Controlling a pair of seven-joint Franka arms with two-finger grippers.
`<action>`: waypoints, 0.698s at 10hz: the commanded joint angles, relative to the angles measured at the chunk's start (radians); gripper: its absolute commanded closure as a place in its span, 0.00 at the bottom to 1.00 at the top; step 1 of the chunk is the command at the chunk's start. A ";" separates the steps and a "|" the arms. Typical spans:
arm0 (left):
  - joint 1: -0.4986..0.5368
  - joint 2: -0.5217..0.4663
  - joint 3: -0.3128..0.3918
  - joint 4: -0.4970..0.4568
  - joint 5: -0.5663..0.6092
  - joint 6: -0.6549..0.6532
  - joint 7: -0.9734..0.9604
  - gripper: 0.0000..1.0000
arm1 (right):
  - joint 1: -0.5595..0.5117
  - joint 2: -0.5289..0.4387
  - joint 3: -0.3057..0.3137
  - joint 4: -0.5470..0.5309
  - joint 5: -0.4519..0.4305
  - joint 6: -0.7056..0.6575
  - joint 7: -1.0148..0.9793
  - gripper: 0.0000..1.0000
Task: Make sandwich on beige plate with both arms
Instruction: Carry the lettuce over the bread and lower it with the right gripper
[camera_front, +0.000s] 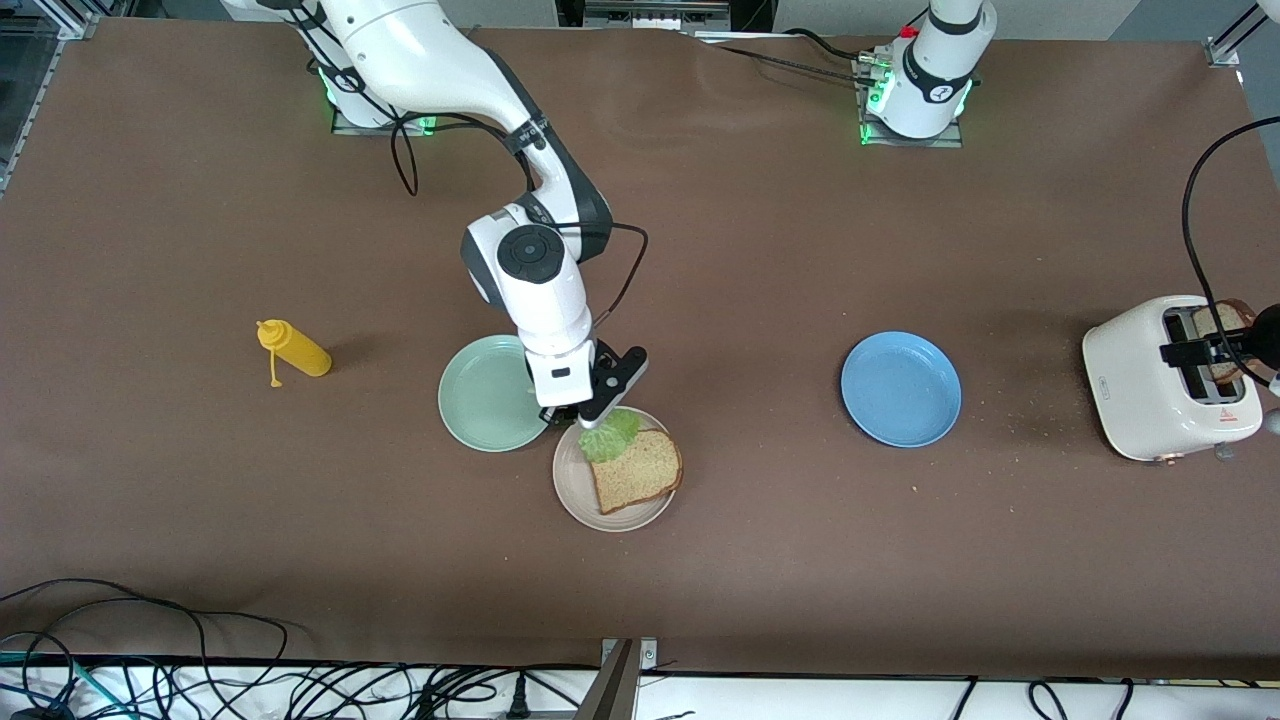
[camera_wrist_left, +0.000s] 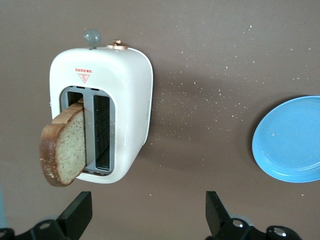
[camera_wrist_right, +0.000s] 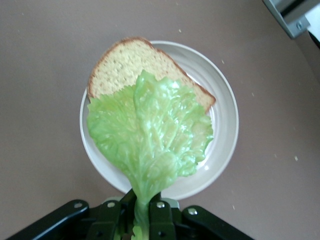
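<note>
The left gripper (camera_front: 1215, 350) is cut off at the frame edge in the front view, where only dark fingers show over the toaster (camera_front: 1170, 385) at the left arm's end of the table; in the left wrist view its two fingers (camera_wrist_left: 75, 212) stand wide apart with nothing between them, hanging above the toaster. A second bread slice (camera_wrist_left: 62, 150) stands partly sunk in one toaster slot, its lower portion hidden inside; the other slot appears empty, though its depth is poorly seen. The right gripper (camera_front: 592, 418) is over the rim of the beige plate (camera_front: 575, 490), its fingertips largely concealed by the lettuce leaf (camera_front: 610, 435) it holds; the right wrist view shows the jaws clamped on the leaf's stem, the leaf (camera_wrist_right: 150, 140) spreading over the plate and covering part of the bread slice (camera_wrist_right: 135, 65) lying there. Whether the leaf rests on the bread or hangs just above it cannot be determined. The bread slice (camera_front: 637, 468) lies flat on the beige plate. The right arm's wrist hides part of the mint-green plate (camera_front: 480, 395), which sits just beside the beige plate toward the right arm's end. A blue plate (camera_front: 900, 388) lies between the beige plate and the toaster, crumbs scattered around it. A yellow squeeze bottle (camera_front: 293, 350) lies on its side well apart, toward the right arm's end. Loose cables (camera_front: 200, 680) run along the table edge nearest the camera.
</note>
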 joint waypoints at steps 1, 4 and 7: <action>0.008 -0.011 -0.010 0.015 0.020 0.000 0.029 0.00 | -0.013 0.048 0.036 0.029 0.041 0.152 -0.023 1.00; 0.037 -0.007 -0.010 0.017 0.021 0.003 0.038 0.00 | -0.013 0.103 0.041 0.056 0.061 0.246 -0.031 1.00; 0.123 -0.001 -0.012 0.014 0.022 0.052 0.162 0.00 | -0.030 0.186 0.039 0.151 0.058 0.266 -0.037 1.00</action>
